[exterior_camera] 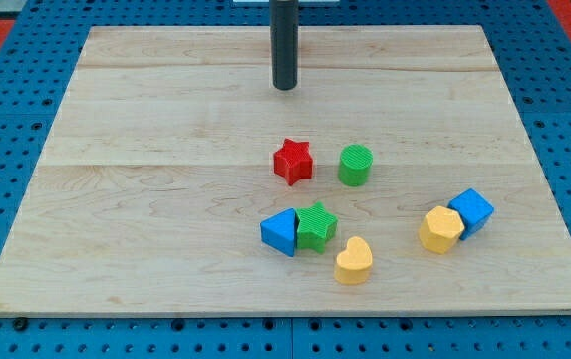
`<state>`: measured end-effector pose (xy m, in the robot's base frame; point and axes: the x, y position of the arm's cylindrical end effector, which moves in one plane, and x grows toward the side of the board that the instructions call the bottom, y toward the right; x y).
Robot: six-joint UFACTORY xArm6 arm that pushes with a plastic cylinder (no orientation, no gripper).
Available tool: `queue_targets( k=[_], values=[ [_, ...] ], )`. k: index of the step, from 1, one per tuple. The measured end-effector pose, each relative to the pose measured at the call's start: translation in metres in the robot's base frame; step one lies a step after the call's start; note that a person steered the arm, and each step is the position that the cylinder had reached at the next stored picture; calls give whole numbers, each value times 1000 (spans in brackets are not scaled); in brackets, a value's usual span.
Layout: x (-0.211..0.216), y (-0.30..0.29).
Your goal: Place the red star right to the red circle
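Note:
The red star [292, 161] lies near the middle of the wooden board [145, 179]. No red circle shows in the view. A green cylinder [355, 165] stands just to the right of the red star, with a small gap between them. My tip [284, 87] is above the red star in the view, toward the view's top, well apart from it and touching no block.
A blue triangle [279, 232] and a green star [316, 226] touch each other below the red star. A yellow heart [353, 261] lies below them. A yellow hexagon [441, 229] and a blue cube [472, 211] touch at the view's right.

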<state>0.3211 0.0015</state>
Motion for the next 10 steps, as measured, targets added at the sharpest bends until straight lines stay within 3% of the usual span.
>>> queue_targets(
  k=[3, 4, 5, 6, 7, 8, 9, 10],
  values=[
    [97, 42],
    [130, 43],
    [155, 6],
    [147, -45],
    [106, -87],
    [37, -93],
    [19, -73],
    [42, -77]
  ],
)
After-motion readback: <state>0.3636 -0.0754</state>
